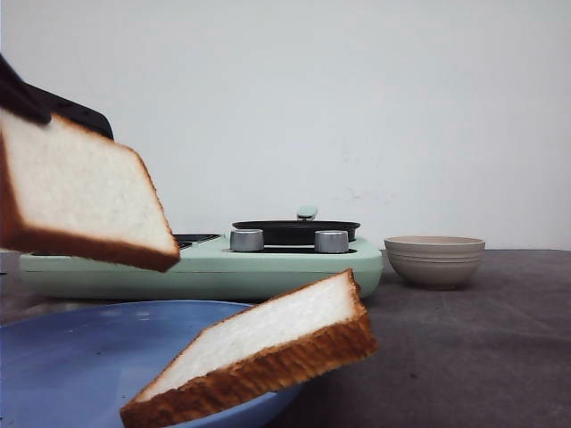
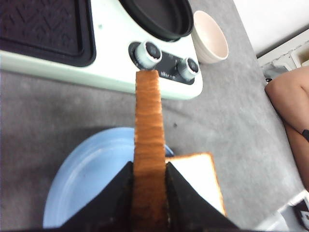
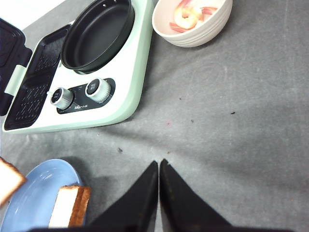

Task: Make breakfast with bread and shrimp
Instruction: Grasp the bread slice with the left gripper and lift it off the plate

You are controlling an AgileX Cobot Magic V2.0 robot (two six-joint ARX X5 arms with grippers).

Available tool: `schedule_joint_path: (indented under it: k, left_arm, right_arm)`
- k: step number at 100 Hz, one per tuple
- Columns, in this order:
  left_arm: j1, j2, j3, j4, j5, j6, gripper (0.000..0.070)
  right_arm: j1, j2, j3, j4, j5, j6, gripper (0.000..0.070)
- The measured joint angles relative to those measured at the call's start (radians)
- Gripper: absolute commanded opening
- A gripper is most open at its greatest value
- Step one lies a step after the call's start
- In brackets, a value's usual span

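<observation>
1. We see our left gripper (image 2: 148,193) w/ its black fingers (image 2: 113,200) closed tight on the crust edge of a thick square slice of white bread w/ golden-brown crust (image 1: 85,192). In the front view this held slice is up in the air, tilted, above the round light-blue plate (image 1: 80,366) and in front of the left end of the cooker.
2. In the left wrist view we look along the held slice's brown crust (image 2: 148,140); it runs up btwn the two fingers, which touch it on both sides.
3. The second thick white slice w/ toasted-brown crust (image 1: 268,352) rests tilted on the blue plate's right rim, one corner lifted and overhanging the grey tabletop (image 1: 464,357).
4. Our right gripper (image 3: 159,193) is over bare grey table, its black fingers (image 3: 181,203) brought together w/ only a thin slit btwn them, holding nothing.
5. Behind the plate stands the mint-green countertop cooker (image 3: 130,92) w/ two silver knobs (image 1: 247,240), a round black pan (image 3: 99,34) and a black ribbed grill plate (image 2: 46,29).
6. The small orange-pink and whitish curled shrimp pieces (image 3: 189,17) lie inside the beige ribbed bowl (image 3: 203,34), just beside the cooker's right end, well apart from both grippers.
7. In the left wrist view a bare arm (image 2: 289,116) shows at the frame edge.
</observation>
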Motion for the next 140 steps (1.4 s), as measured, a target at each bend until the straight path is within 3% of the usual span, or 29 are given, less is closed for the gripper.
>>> schedule_joint_path:
  k: [29,50,66,92,140]
  left_arm:
    - [0.0,0.006,0.071,0.017,-0.141,0.143,0.0003]
    - [0.0,0.076,0.119,0.122,-0.228,0.254,0.0003]
    - [0.0,0.188,0.158,0.177,-0.244,0.343,0.0003]
    - [0.005,0.361,0.226,0.317,-0.362,0.51,0.0003]
    - [0.055,0.769,0.524,0.42,-0.415,0.806,0.0003]
  right_arm:
    - [0.0,0.0,0.0,-0.001,0.0,0.0,0.0]
    - [0.0,0.0,0.0,-0.002,0.0,0.0,0.0]
    - [0.0,0.0,0.0,-0.01,0.0,0.0,0.0]
    - [0.0,0.0,0.0,-0.02,0.0,0.0,0.0]
    - [0.0,0.0,0.0,-0.025,0.0,0.0,0.0]
